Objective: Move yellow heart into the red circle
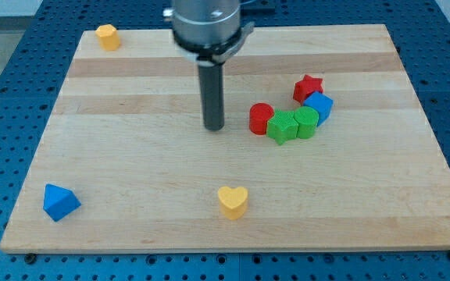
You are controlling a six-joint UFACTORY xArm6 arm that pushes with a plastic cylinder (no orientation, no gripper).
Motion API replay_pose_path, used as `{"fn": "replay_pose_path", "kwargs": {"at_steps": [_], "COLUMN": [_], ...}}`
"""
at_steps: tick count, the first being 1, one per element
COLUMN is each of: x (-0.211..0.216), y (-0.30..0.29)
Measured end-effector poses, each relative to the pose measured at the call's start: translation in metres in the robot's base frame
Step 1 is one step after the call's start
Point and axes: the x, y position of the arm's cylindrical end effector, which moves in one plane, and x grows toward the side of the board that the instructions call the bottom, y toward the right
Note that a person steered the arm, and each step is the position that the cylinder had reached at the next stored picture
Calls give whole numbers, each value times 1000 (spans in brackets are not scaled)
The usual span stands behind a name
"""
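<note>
Blue triangle: I see the blue triangle block (59,201) near the board's bottom-left corner, well apart from everything else.
Yellow block: a small yellow block (108,36) sits at the top-left corner; I cannot make out its exact shape.
Board: the wooden board (131,156) fills most of the view, over a blue surface.
My tip: my tip (214,128) rests on the board around its middle, a little toward the top edge, just to the view's left of the red circle, with a small gap showing.
Claw: I have none on this arm, only the straight dark rod, so nothing is clenched or held.
Yellow heart: the yellow heart (233,200) lies near the bottom edge, about midway along it, well apart from the red circle and below my tip.
Red circle: the red circle (261,118) stands right of centre, touching the green star.
Green star: the green star (283,127) sits between the red circle and a second green block (305,122), touching both.
Blue block: a blue block (318,105) adjoins the second green block.
Red star: the red star (308,87) tops the cluster, nearest the top edge.
</note>
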Motion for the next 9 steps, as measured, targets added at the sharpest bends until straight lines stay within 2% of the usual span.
{"fn": "replay_pose_path", "kwargs": {"at_steps": [1, 2, 3, 4, 5, 6, 7, 9], "x": [31, 62, 111, 168, 169, 148, 125, 94], "y": [3, -19, -46, -29, 30, 44, 42, -1]}}
